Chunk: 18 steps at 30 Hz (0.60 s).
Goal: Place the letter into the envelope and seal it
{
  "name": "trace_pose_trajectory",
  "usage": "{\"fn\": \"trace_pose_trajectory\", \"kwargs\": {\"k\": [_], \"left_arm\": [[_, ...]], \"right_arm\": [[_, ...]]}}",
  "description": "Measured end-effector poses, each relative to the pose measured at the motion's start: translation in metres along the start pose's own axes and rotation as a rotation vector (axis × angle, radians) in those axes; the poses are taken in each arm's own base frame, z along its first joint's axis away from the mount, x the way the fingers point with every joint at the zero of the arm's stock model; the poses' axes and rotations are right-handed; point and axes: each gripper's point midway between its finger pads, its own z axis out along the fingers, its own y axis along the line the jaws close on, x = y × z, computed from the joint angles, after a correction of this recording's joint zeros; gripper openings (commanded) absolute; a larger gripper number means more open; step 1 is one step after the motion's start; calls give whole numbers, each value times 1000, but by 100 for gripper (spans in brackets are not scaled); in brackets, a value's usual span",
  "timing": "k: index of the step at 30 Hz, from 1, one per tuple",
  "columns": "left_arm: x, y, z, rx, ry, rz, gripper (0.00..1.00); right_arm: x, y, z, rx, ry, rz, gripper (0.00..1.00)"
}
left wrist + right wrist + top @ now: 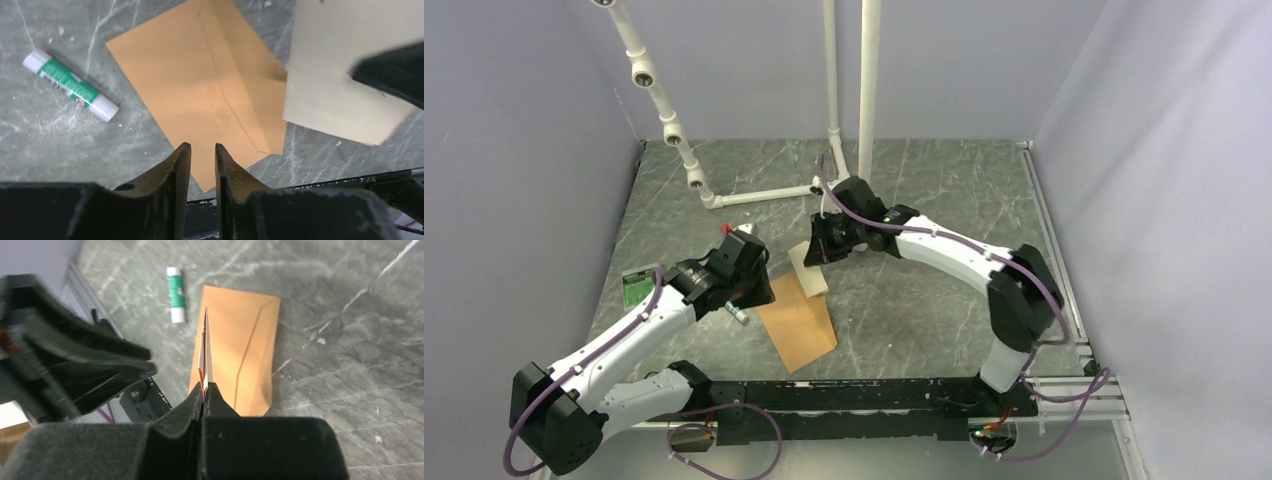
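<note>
On the grey marbled table point(924, 200) the envelope point(200, 85) lies loose. The left gripper point(202, 146) is narrow and empty, so the letter point(330, 75), pinched in the right gripper point(202, 386), may push it away.

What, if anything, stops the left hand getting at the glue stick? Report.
Likely yes, nothing does. The glue stick lies uncovered on the table beside the envelope; the left hand hangs empty close by, over the envelope. The right hand holds the letter on the other side.
</note>
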Motion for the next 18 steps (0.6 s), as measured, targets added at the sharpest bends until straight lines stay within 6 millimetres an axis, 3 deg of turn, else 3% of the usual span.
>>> {"fn": "trace_pose_trajectory", "kwargs": {"k": [6,18], "left_arm": [[25,14,12,-22,51,-48,30],[69,15,54,-46,254,-69,30]], "right_arm": [[35,-26,40,40,164,68,0],[75,-57,63,95,300,98,0]]}}
